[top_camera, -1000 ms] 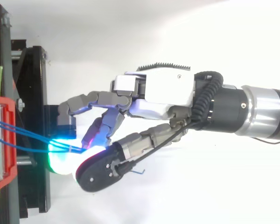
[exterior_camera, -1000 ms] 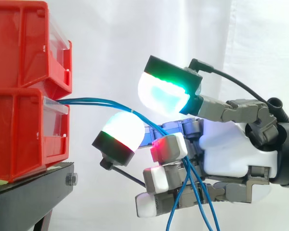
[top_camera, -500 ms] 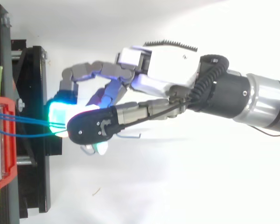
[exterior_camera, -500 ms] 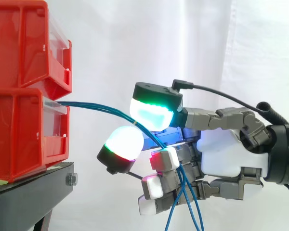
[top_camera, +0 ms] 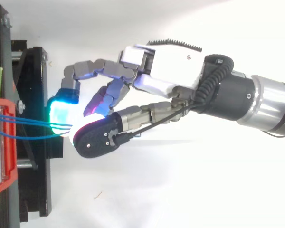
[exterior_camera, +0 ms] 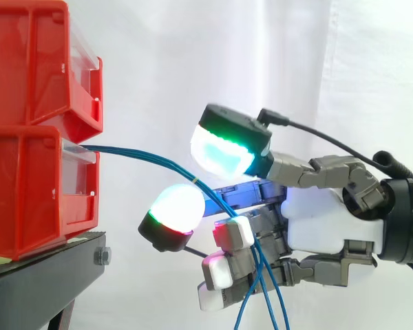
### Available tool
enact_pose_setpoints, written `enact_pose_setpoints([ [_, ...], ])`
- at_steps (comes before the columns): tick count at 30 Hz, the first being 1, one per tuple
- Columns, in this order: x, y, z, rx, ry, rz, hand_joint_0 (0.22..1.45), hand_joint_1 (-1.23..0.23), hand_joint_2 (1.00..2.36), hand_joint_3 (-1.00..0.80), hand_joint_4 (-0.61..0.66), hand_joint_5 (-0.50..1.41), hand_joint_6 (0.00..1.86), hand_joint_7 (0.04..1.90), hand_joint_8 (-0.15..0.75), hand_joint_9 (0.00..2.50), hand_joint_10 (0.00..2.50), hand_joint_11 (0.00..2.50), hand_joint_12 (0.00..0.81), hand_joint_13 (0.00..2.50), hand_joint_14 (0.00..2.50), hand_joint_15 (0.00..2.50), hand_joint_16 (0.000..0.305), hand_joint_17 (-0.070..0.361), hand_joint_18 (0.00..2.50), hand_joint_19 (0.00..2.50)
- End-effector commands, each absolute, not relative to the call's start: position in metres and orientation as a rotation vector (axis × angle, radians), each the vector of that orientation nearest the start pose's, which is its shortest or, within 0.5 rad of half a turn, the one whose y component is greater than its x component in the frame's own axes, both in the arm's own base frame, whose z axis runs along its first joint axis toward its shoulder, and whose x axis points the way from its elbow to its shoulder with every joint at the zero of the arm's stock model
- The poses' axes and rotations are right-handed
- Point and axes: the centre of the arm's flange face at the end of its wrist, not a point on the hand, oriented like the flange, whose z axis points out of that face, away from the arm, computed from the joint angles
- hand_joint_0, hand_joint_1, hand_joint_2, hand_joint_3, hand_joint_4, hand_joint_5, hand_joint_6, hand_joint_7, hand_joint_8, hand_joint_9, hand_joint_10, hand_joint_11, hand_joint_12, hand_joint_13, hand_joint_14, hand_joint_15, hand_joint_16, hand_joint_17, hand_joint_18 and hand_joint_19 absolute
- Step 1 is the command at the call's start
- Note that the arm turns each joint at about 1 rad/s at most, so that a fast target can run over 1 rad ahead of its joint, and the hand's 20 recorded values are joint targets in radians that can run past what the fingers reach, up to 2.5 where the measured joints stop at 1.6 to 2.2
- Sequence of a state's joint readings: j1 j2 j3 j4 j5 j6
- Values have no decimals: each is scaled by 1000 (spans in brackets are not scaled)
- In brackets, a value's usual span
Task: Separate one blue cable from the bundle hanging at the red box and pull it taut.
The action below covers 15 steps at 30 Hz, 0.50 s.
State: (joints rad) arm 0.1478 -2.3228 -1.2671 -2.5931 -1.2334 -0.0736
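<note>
Working the separation step, by my read; the pull hasn't started. The blue cables leave the lower red box at its front lip and curve down to the right as one close bundle. They run into the hand and drop out below it as loose tails. The run between box and hand is curved, not straight, so nothing is taut.

Top view: the blue cables fan slightly at the red box, then converge where they meet the hand. The hand sits near the black stand, apart from the box.

Grip state: can't tell. The cables pass through the hand, but neither view shows whether one is clamped or they just lie across it.

Next move, as I judge it: isolate exactly one cable and hold it, leaving the others free, before backing off. The pull should run along the cable's line, away from the box, stopping once the curve is gone. Risk: dragging the whole bundle instead of one.
</note>
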Motion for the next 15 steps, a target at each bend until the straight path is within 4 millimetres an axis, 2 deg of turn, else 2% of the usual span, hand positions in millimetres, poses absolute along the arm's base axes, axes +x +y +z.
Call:
enact_pose_setpoints([
  [1,764,-49,213,1191,1028,1082,563,-523,1000,-500,198,-92,501,1266,354,1258,19,845,349,1114,21,572,33,75,771,506],
  [6,765,-40,214,1198,1025,1108,592,-611,1000,-500,191,-86,502,1319,356,1267,18,862,346,1113,20,574,33,73,765,505],
  [15,765,-39,214,1201,1016,1123,649,-723,1012,-277,160,-136,697,1060,359,1239,18,933,348,1111,21,582,34,76,780,497],
])
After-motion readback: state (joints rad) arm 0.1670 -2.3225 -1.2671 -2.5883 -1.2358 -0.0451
